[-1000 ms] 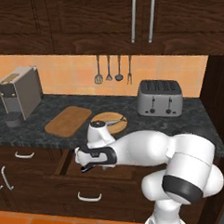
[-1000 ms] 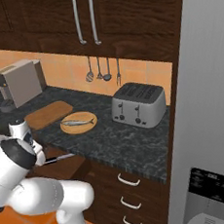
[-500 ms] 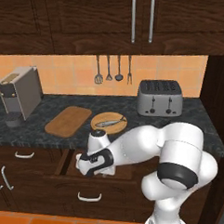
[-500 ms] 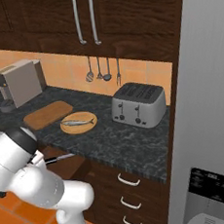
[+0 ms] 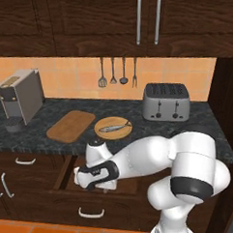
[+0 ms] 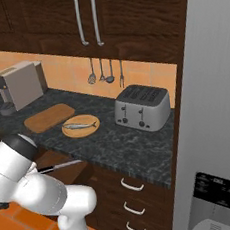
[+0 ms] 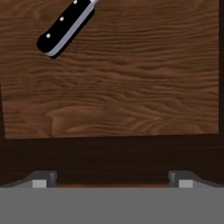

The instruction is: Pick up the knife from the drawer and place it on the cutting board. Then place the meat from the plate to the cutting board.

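Note:
The knife [image 7: 65,28] lies on the drawer's [image 7: 131,78] lighter wooden floor, black handle toward the upper left of the hand view, its blade running off the top edge. My gripper [image 7: 111,181] hangs open above the floor, its fingertips [image 7: 41,179] well apart, the knife ahead and to the left. From the left base, the gripper [image 5: 103,186] dips into the open drawer [image 5: 68,181]. The right base view shows the knife [image 6: 59,166] in the drawer [image 6: 68,174]. On the counter, the meat [image 5: 114,126] lies on the plate [image 5: 102,133] beside the cutting board [image 5: 70,125].
A silver toaster [image 5: 166,102] stands right of the plate and a coffee machine [image 5: 20,97] left of the board. Dark utensils [image 5: 112,72] hang on the tiled wall. Closed drawers [image 6: 134,205] sit below the counter to the right.
The arm has folded and the hand has sunk a little lower into the open drawer. The jaws have stayed open. Fish and board have not moved.

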